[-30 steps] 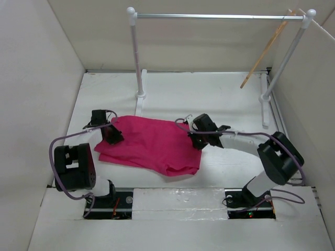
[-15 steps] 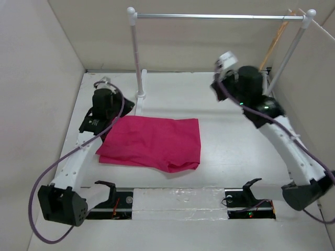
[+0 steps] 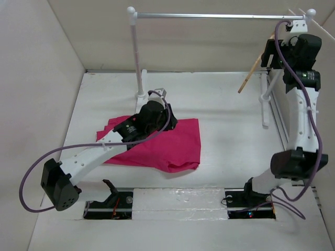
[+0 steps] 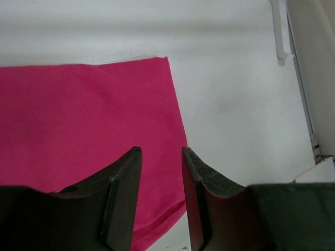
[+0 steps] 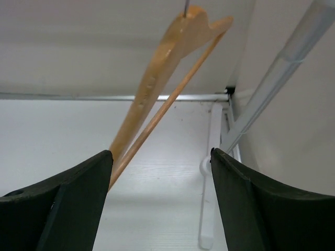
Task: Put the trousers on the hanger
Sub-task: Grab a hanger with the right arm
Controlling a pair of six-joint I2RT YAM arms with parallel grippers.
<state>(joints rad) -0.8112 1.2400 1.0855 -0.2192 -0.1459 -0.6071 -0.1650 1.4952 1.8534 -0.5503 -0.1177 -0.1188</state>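
Observation:
The magenta trousers (image 3: 172, 146) lie folded flat on the white table. My left gripper (image 3: 168, 121) hovers over their far right part. In the left wrist view its fingers (image 4: 128, 178) stand slightly apart above the trousers (image 4: 78, 120), with nothing between them. The tan wooden hanger (image 3: 255, 67) hangs tilted from the right end of the rail. My right gripper (image 3: 268, 56) is raised beside it. In the right wrist view the right gripper (image 5: 160, 155) is wide open, and the hanger (image 5: 157, 78) slopes down just past the left finger, untouched.
A silver rail (image 3: 220, 16) on two white posts (image 3: 137, 57) spans the back of the table. The right post (image 5: 277, 73) and its foot (image 3: 264, 107) stand close to my right arm. Beige walls (image 3: 36, 78) enclose the table on three sides.
Both grippers let go of the trousers and opened. The right arm rose to the hanger at the back right. The left arm swung back over the trousers' right part. The cloth's right edge now lies flat.

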